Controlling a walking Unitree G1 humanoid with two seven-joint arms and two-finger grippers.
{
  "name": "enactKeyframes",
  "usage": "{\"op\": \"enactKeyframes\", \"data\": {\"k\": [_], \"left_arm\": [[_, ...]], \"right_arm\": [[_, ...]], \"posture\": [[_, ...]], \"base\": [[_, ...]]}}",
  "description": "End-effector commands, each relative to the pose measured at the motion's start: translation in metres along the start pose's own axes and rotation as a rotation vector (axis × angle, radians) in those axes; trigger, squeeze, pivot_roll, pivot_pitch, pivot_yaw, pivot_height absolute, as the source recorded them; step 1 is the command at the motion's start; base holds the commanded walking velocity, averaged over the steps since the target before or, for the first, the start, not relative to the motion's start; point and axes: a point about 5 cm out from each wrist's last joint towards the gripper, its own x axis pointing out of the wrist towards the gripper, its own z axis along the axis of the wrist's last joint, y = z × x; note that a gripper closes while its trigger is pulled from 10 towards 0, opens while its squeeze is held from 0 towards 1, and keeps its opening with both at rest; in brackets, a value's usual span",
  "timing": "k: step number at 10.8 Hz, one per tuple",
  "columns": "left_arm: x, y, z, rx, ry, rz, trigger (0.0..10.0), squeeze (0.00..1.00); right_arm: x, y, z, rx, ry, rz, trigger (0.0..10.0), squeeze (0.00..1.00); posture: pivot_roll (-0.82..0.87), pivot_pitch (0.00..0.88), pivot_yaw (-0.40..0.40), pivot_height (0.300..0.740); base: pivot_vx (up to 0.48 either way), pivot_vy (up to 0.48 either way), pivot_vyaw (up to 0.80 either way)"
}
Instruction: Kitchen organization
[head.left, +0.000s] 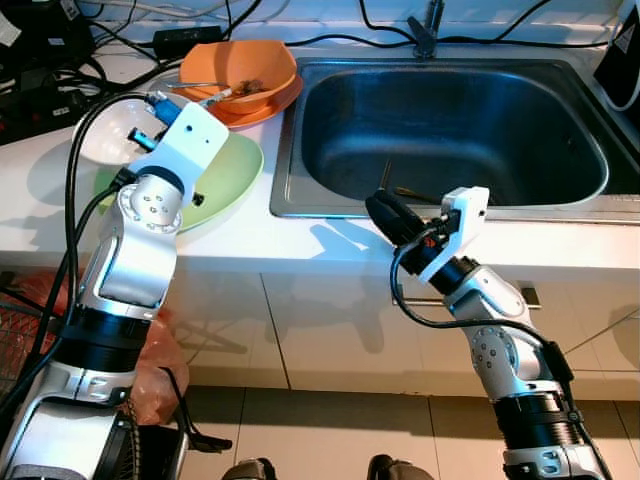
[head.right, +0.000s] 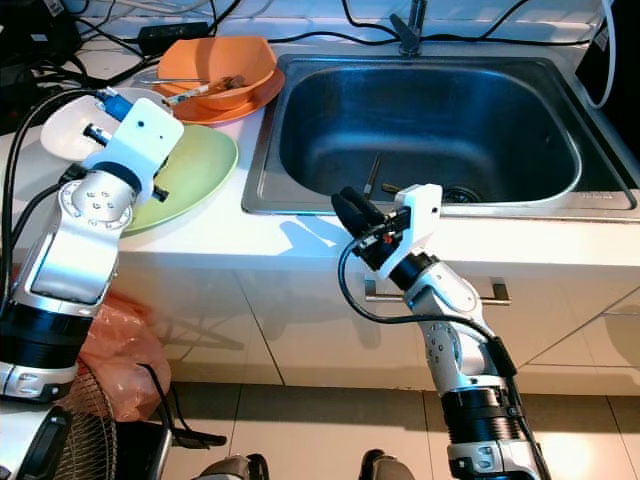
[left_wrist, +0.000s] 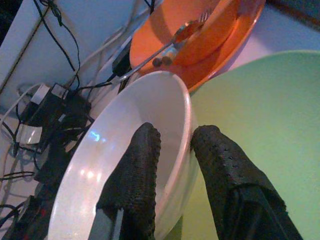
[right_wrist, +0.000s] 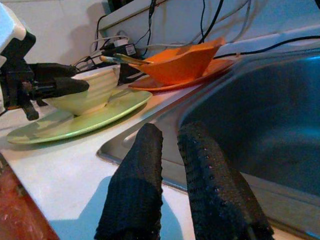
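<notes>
My left gripper (left_wrist: 175, 137) is shut on the rim of a white bowl (left_wrist: 115, 115), one finger inside and one outside. The bowl (head.right: 62, 128) rests on a pale green plate (head.left: 225, 180) on the counter left of the sink. Behind it an orange bowl (head.left: 240, 65) holding a fork (left_wrist: 187, 27) and food scraps sits on an orange plate (head.left: 272, 104). My right gripper (head.left: 380, 205) hovers over the counter's front edge by the steel sink (head.left: 450, 120), slightly open with nothing held. Thin utensils (head.left: 388, 180) lie in the basin.
Black cables and power adapters (head.left: 40, 50) crowd the back left of the counter. A faucet (head.left: 425, 30) stands behind the sink. White cupboard doors (head.left: 330, 330) run below the counter. An orange-red bag (head.left: 30, 310) sits on the floor at left.
</notes>
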Motion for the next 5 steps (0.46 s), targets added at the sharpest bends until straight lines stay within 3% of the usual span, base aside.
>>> {"op": "enactKeyframes", "data": {"k": [1,5], "left_arm": [[0.001,0.003,-0.003,0.021,0.015,0.014,10.0,0.0],[0.011,0.008,-0.002,0.029,0.022,0.029,10.0,0.0]], "right_arm": [[-0.003,-0.001,-0.01,0.02,0.046,-0.009,10.0,0.0],[-0.003,0.0,-0.01,0.022,0.049,-0.01,10.0,0.0]], "posture": [[0.04,0.159,0.029,0.74],[0.04,0.16,0.03,0.74]], "base": [[0.0,0.0,0.0],[0.0,0.0,0.0]]}}
